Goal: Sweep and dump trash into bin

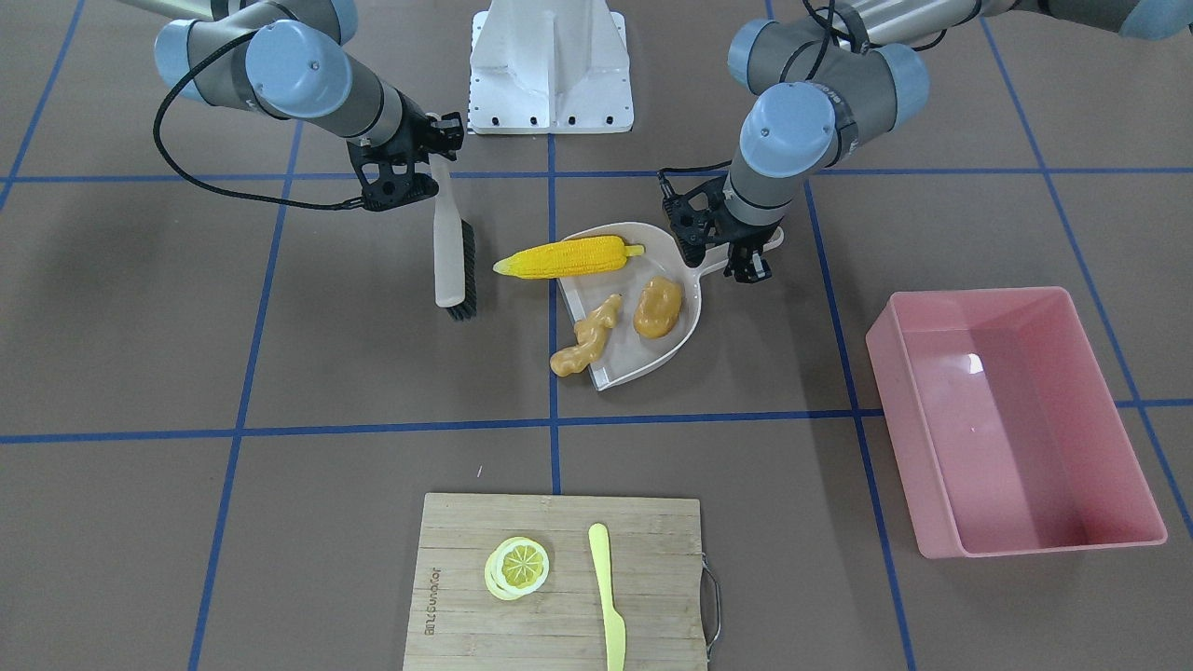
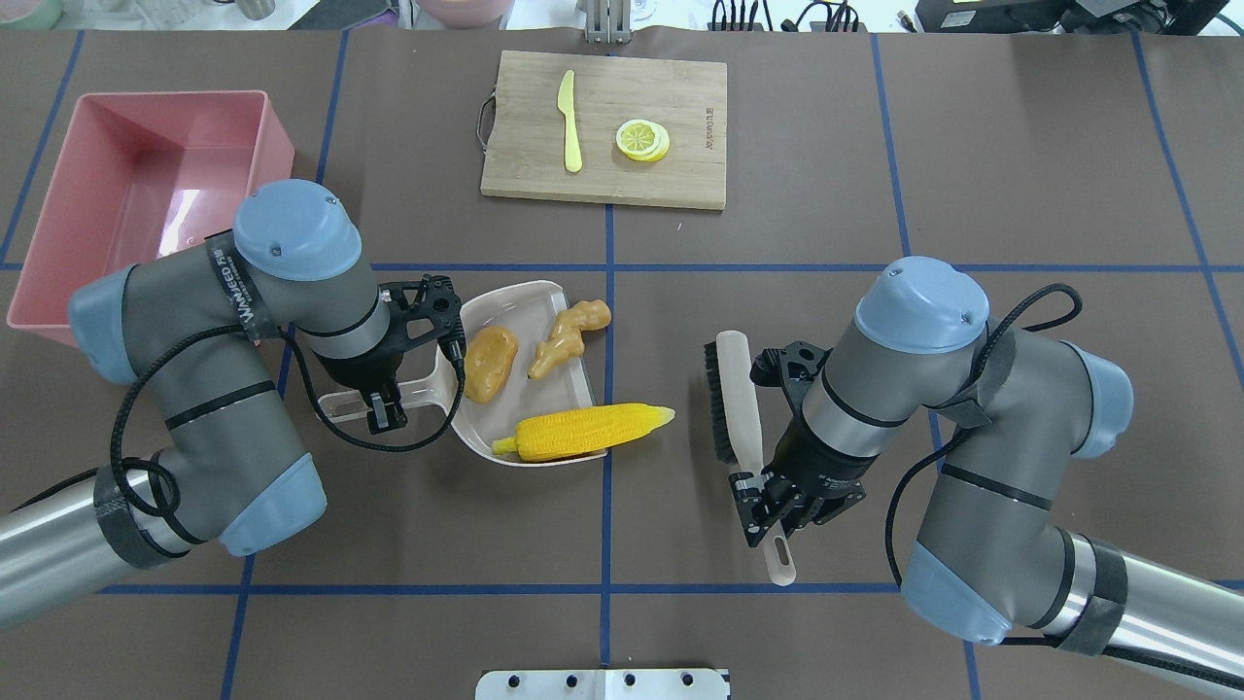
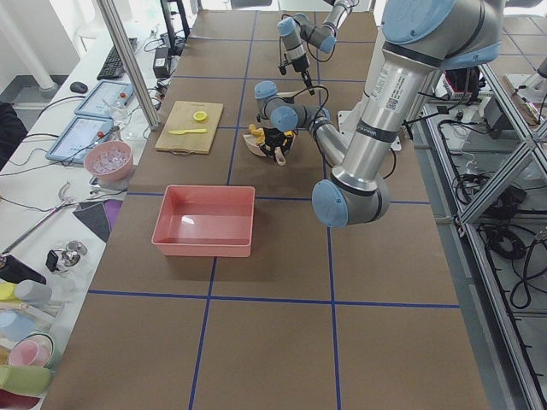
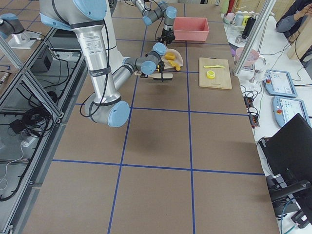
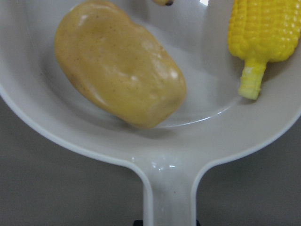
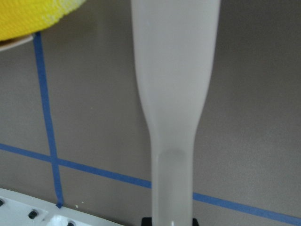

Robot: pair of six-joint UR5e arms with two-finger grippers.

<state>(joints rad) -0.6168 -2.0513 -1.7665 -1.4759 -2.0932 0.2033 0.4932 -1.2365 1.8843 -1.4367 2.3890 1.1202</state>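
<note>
The potato (image 2: 491, 363) sits deep in the dustpan (image 2: 520, 309). The corn (image 2: 583, 431) and the ginger (image 2: 569, 335) poke out over its open edge. These 3 toys look light, hard and smooth, so I think they could roll off if the pan tips. Its handle is the best place to hold, and the left gripper (image 1: 746, 264) is clamped on it. The right gripper (image 2: 765, 498) grips the brush (image 2: 734, 389). The bin (image 2: 146, 165) sits near, empty. The cutting board (image 2: 680, 117) has a stamp, too small to read.

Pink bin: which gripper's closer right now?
Left. The left gripper holds the dustpan by its handle, on the side toward the bin; the right gripper holds the brush on the dustpan's opposite side, farther off.
</note>
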